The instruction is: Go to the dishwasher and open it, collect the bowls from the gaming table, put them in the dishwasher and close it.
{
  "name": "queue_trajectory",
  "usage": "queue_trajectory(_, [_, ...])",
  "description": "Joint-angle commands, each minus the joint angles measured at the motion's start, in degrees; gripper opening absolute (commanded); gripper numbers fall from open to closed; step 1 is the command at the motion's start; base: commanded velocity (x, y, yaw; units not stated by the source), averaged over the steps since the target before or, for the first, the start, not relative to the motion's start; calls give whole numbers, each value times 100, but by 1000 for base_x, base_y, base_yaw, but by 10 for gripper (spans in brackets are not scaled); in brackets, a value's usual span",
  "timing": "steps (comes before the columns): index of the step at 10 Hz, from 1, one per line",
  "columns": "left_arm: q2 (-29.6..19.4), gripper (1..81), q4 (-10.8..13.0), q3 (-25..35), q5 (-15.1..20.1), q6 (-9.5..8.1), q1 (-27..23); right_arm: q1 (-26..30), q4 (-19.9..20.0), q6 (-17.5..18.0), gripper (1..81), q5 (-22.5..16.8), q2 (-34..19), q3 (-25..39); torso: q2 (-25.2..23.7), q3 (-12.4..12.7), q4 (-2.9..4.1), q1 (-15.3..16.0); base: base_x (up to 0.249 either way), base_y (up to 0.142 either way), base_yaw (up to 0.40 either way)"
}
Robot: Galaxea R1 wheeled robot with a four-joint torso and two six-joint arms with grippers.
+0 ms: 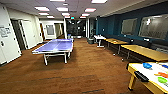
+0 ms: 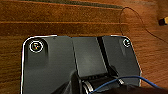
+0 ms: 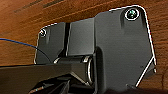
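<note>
The gaming table [image 1: 151, 72], with a glossy white top and yellow sides, stands at the lower right of the head view. A black goal slot [image 1: 141, 76] is at its near end. On the top lie a blue bowl [image 1: 147, 65], an orange bowl [image 1: 163, 74] and a light green bowl [image 1: 162, 80]. The dishwasher is out of view. Both wrist views look down past the arms' dark plates onto brown floor.
A blue ping-pong table [image 1: 55, 46] stands left of centre on the brown striped floor [image 1: 90, 70]. Yellow-wood tables [image 1: 147, 52] line the dark blue right wall. White doors [image 1: 7, 42] are on the left and a corridor [image 1: 75, 28] opens at the far end. A thin cable [image 2: 130, 15] lies on the floor.
</note>
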Motion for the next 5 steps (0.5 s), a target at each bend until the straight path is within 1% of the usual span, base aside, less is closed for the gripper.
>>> queue_trajectory(1, [-16,811,10,26,240,16,-337,292,-20,-36,811,-294,-13,22,0,0,0,0,163,0,0])
queue_trajectory(4, [-8,811,10,26,240,16,-337,292,-3,-36,811,-285,-5,-23,0,0,0,2,122,0,0])
queue_trajectory(5, [-8,811,10,26,240,16,-337,292,-3,-36,811,-294,13,-49,0,0,0,2,0,0,0])
